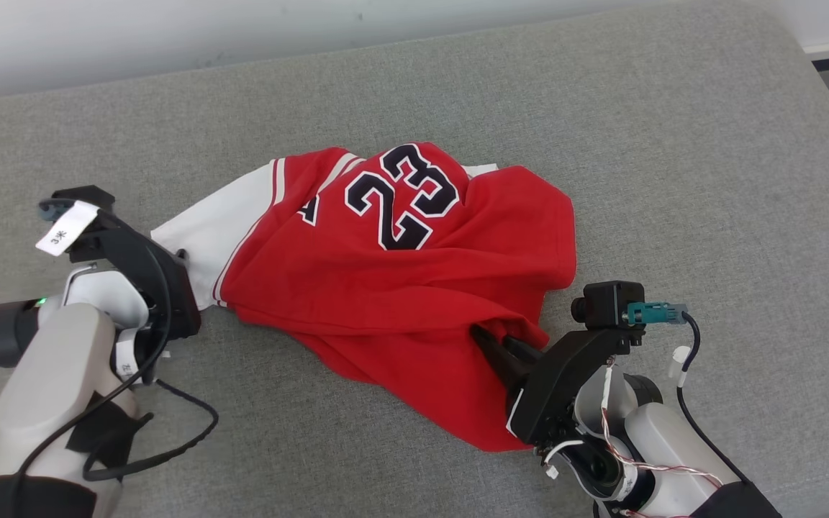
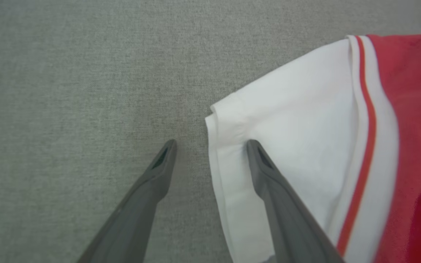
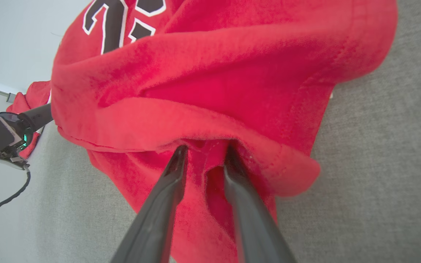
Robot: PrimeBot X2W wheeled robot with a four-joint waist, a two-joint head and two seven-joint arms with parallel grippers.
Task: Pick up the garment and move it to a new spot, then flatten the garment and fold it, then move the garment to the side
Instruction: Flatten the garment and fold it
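While the left gripper (image 2: pixel 210 146) hangs wide open at the jersey (image 1: pixel 400 288) sleeve (image 2: pixel 298 120), the right gripper (image 3: pixel 205 149) sits half-closed in a red fold (image 3: pixel 196 120) — gripping or not, can't tell.

The grey surface (image 1: pixel 601 108) is surveyed from above by the head camera, tilted forward and down. The jersey (image 1: pixel 400 273) is taken close up along the left gripper (image 2: pixel 211 142) at its white sleeve (image 2: pixel 287 120), and closer still along the right gripper (image 3: pixel 207 148) at its red hem (image 3: pixel 280 160). The jersey is shared by all three views.
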